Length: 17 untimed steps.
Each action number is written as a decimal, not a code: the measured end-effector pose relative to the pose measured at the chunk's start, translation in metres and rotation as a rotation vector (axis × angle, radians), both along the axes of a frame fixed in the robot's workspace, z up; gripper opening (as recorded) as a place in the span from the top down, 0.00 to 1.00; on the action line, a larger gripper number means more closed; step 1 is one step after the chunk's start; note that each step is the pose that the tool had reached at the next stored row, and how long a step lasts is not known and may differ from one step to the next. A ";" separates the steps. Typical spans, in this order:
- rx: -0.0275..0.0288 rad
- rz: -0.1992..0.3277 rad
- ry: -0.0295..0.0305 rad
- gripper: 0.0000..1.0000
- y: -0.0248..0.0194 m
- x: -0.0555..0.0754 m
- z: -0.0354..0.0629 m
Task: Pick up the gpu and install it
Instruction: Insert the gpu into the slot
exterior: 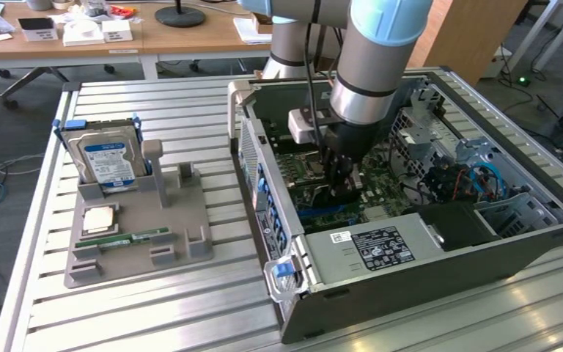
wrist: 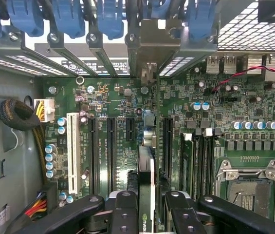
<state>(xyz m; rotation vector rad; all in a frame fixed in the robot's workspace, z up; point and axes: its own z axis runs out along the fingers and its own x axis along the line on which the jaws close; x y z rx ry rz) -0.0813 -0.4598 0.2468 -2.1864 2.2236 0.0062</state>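
Grey arm (exterior: 368,77), blue caps (exterior: 389,18), black jaws

1. Gpu (wrist: 146,168): seen edge-on between the gripper (wrist: 149,214) fingers. Its faces are hidden, and its near end is cut off by the frame edge.
2. Arm (exterior: 384,44): upper links are cut off at the exterior view's top. It covers part of the motherboard (exterior: 306,172).
3. Case label (exterior: 380,248): print too small to read.

Lab: robot arm (exterior: 380,59), open PC case (exterior: 438,293), desks (exterior: 164,40).

gpu (wrist: 147,180) | thin card, edge-on (logo visible) | upright over motherboard slots (wrist: 110,146)
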 end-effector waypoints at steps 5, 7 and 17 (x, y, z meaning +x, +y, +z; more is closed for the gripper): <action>-0.0001 0.000 0.0001 0.74 0.0000 0.000 -0.0003; 0.0000 0.000 0.0000 0.74 -0.0001 0.000 -0.0004; -0.0001 -0.002 0.0001 0.74 -0.0010 0.000 -0.0027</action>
